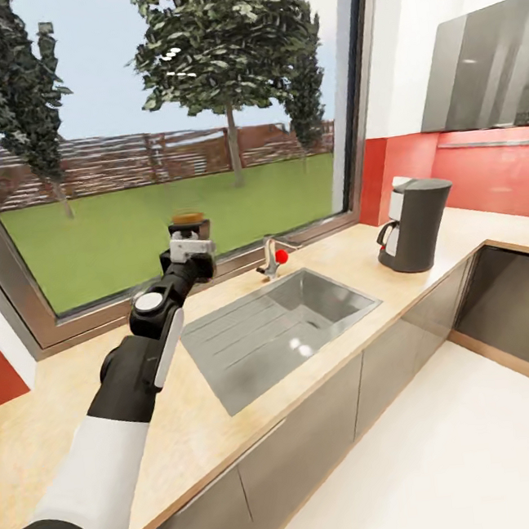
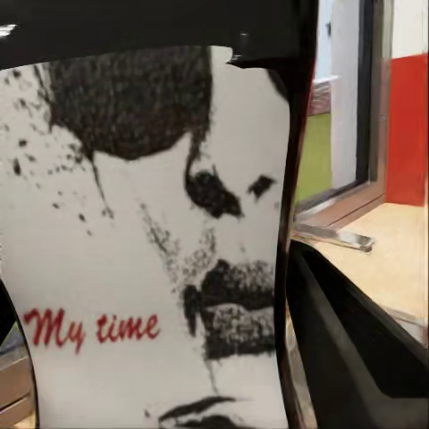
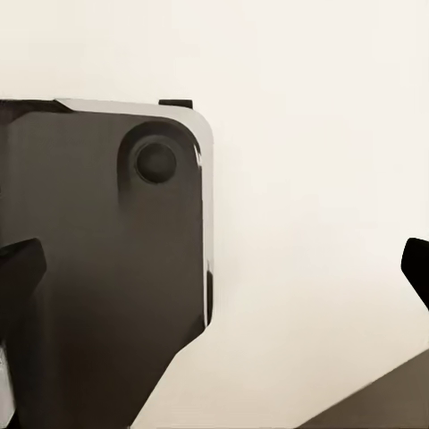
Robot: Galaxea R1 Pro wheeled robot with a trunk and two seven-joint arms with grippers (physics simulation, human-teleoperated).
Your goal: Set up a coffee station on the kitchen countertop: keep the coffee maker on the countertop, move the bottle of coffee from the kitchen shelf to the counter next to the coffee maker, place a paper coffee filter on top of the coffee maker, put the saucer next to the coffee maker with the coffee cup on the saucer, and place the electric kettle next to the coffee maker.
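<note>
The left gripper, at the centre-left of the head view, is raised above the light wooden countertop and is closed around the bottle of coffee, a small jar with a brown lid and a white printed label. In the left wrist view the label, a black moustached face with red "My time" lettering, sits right against the lens between the dark fingers, so the hold looks firm, though the contact surfaces themselves are hidden.

The black drip coffee maker stands on the countertop at the right of the head view, well apart from the bottle. Between them lie the stainless steel sink and the chrome tap with its red knob.

The right gripper's dark fingertips appear at the edges of the right wrist view with a wide gap between them and nothing held; they face a pale surface and a dark rounded panel.

Judged risks:
- The carry must cross the sink and tap; a low path could strike the tap or drop the bottle into the basin.
- The arm looks well extended already, so reaching further without moving the base may strain the hold.
- Setting down too close could knock the coffee maker.
</note>
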